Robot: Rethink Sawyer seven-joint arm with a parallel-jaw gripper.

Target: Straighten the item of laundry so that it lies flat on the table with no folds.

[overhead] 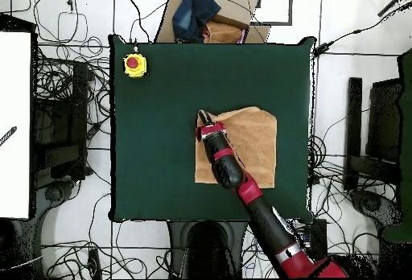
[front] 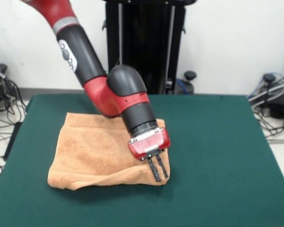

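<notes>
The towel (front: pixel 101 151) is located on the left-centre part of the table (front: pixel 217 156) in the front view, folded over on itself, with a rolled double edge along its near side. It is not yet flat.

Risks from this position:
- If only the upper layer is pinched at the near right corner, the lower layer may be left folded when the corner is drawn out.
- If both layers are caught together, the whole towel is likely to be dragged across the green top without being opened.
- The thick terry may slip from thin fingertips under a fast pull, and the fold would fall back.

Arm pose: the arm is brought down from the upper left of the front view, the wrist is angled down and to the right, and the gripper (front: pixel 159 171) is set at the towel's near right corner. Two dark fingers (front: pixel 154 173) are seen a little apart, tips at the cloth edge. Whether cloth is held between them cannot be told with confidence.

In the overhead view the gripper (overhead: pixel 204 121) is placed at the towel's (overhead: pixel 253 144) corner.
</notes>
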